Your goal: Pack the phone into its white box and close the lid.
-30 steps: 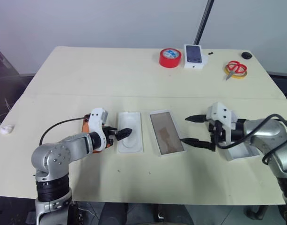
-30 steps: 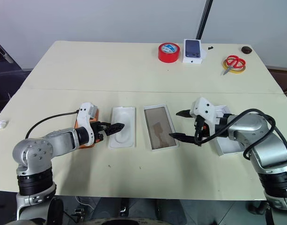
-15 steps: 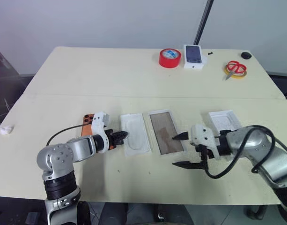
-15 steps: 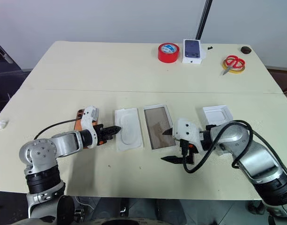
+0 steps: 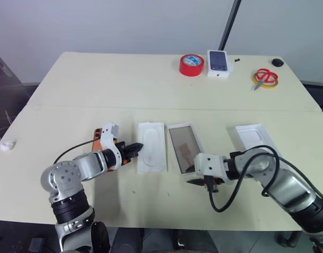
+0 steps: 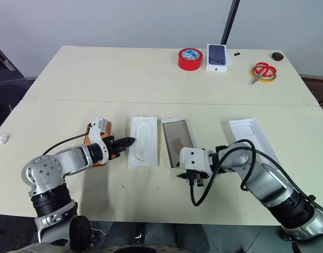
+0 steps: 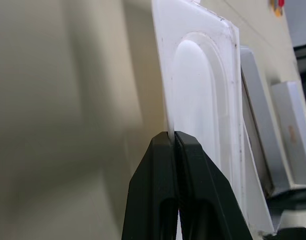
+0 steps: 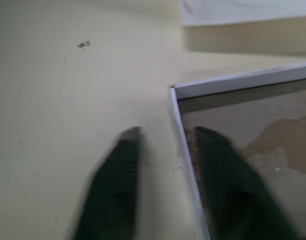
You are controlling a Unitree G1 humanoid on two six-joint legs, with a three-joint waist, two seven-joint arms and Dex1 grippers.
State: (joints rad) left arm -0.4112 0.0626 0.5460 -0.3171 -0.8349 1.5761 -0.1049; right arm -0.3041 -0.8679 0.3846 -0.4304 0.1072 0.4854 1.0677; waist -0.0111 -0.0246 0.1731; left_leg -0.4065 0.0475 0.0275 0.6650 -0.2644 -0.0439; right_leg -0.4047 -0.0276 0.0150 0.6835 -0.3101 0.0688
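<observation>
Near the front of the desk we see the white box lying open, brownish-grey inside and holding nothing. Our right end effector straddles its near rim, fingers still a little apart, one inside and one outside the wall. Just left lies the white insert; our left end effector is pinched tight on its left edge. The phone lies behind that left end effector, mostly hidden. To the right, well apart, the lid lies with its hollow up. Bare desk stretches beyond, up to red tape, a small printed box and scissors along the far edge.
</observation>
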